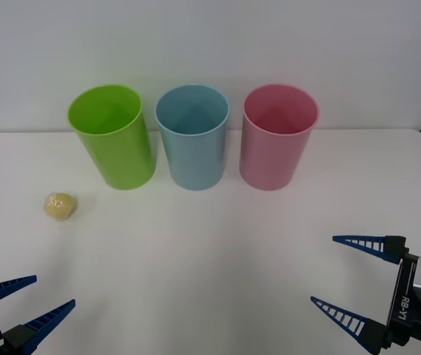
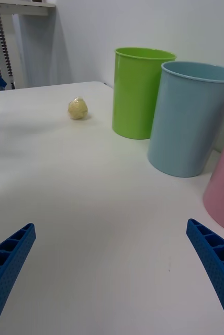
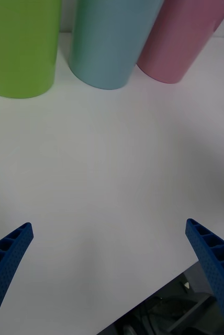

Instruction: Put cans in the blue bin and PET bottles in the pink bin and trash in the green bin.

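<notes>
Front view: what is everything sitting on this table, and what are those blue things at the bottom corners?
Green bin: one, lime green, upright at the back of the table, leftmost of the row.
Blue bin: one, light blue, upright, middle of the row.
Pink bin: one, pink, upright, rightmost of the row.
Trash: one small wrinkly ball, pale yellow, on the table in front and to the left of the green bin.
Table: one, white, bearing all of these.
Left tool: one, blue ribbed fingers, open, near left corner.
Right tool: one, blue ribbed fingers, open, near right corner.
</notes>
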Robot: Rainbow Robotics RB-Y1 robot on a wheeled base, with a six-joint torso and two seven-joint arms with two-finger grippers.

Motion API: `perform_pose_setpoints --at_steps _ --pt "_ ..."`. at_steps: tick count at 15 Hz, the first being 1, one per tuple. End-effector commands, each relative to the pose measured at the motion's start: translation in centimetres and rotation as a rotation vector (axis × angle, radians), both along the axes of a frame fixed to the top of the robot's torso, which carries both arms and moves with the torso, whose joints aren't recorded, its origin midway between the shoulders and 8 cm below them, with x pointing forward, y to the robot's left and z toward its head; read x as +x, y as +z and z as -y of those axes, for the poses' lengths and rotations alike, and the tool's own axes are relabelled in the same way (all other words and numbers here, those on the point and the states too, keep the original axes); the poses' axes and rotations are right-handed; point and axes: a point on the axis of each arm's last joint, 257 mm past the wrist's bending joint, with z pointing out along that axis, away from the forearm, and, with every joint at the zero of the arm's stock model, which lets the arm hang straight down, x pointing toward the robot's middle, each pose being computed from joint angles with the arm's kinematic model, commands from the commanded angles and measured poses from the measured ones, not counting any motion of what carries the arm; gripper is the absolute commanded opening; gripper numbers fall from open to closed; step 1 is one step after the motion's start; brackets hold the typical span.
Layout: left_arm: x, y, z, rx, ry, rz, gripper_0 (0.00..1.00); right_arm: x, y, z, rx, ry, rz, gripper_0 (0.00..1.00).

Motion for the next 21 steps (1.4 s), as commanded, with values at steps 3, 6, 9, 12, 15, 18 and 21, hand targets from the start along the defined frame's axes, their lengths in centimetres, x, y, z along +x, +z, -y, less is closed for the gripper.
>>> perform_pose_setpoints --at_steps 3,6,9,12,15,18,21 --pt "0.00 0.00 0.00 0.000 0.000 0.000 1.00 0.00 0.00 0.00 0.000 0.000 0.000 1.00" --pt "0.00 0.00 0.00 0.000 0.000 0.000 1.00 0.00 0.00 0.00 0.000 0.000 0.000 1.00" --pt "0.00 0.00 0.00 0.000 0.000 0.000 1.00 0.00 0.00 0.00 0.000 0.000 0.000 1.00" --pt "0.00 0.00 0.00 0.000 0.000 0.000 1.00 0.00 0.00 0.00 0.000 0.000 0.000 1.00" --pt "0.00 0.00 0.00 0.000 0.000 0.000 1.00 0.00 0.00 0.00 0.000 0.000 0.000 1.00" --pt "0.00 0.00 0.00 0.000 0.000 0.000 1.00 0.00 0.00 0.00 0.000 0.000 0.000 1.00" --pt "0.00 0.00 0.00 0.000 0.000 0.000 1.00 0.00 0.00 0.00 0.000 0.000 0.000 1.00"
